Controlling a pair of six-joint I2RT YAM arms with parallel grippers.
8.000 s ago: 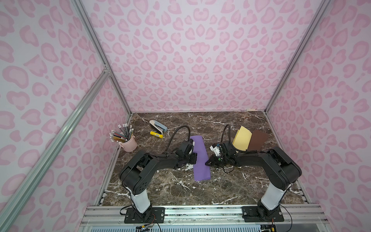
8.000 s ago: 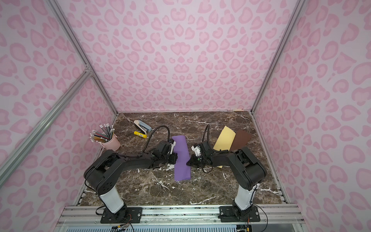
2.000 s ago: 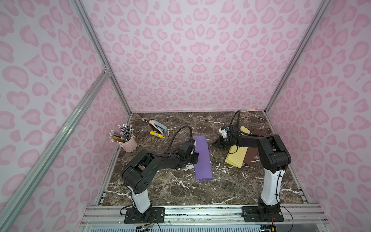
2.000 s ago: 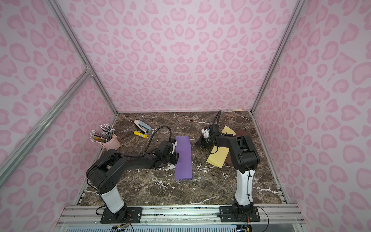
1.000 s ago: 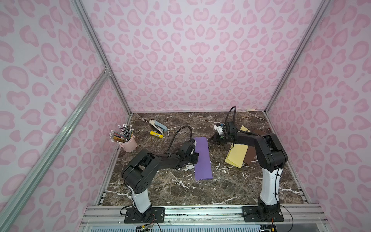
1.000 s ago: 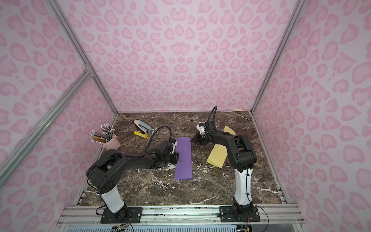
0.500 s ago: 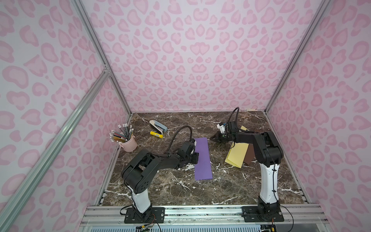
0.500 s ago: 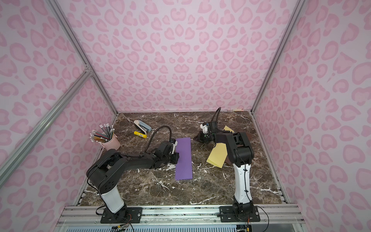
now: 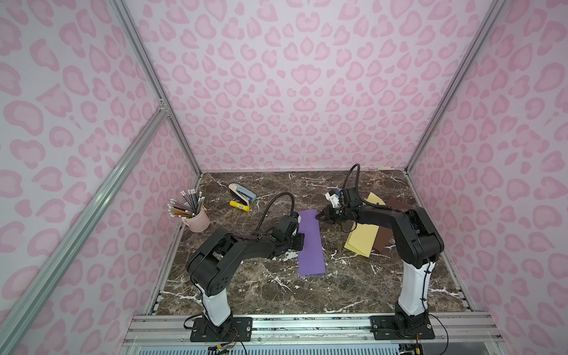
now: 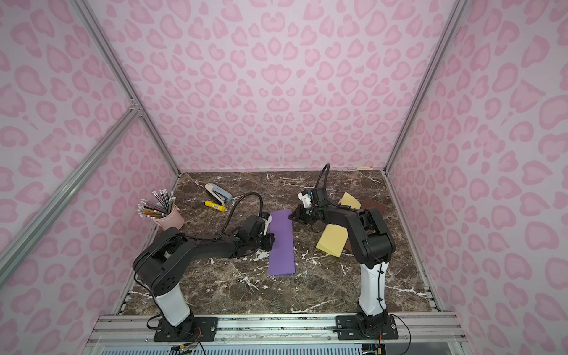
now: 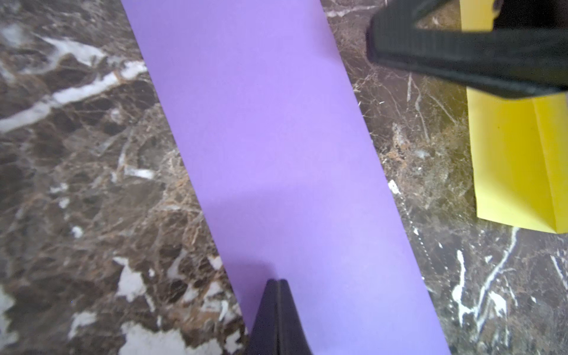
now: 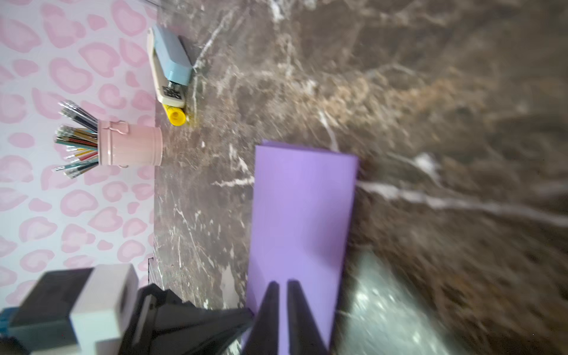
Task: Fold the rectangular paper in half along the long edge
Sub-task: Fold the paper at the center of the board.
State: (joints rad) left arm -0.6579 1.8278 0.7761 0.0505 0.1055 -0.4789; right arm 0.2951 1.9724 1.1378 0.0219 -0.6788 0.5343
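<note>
The purple paper (image 9: 311, 246) lies mid-tabletop, long axis running front to back. The left gripper (image 11: 278, 284), jaws together, rests on its left long edge. The right gripper (image 12: 283, 287), jaws slightly apart, is near its far right corner.

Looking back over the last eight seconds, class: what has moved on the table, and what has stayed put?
The right end effector moved along the purple paper, from mid right edge to the far right corner. The yellow sheet has not moved. The left end effector stays shut at the paper's left edge; the paper has shifted slightly right; pencil cup and stapler are unmoved.
</note>
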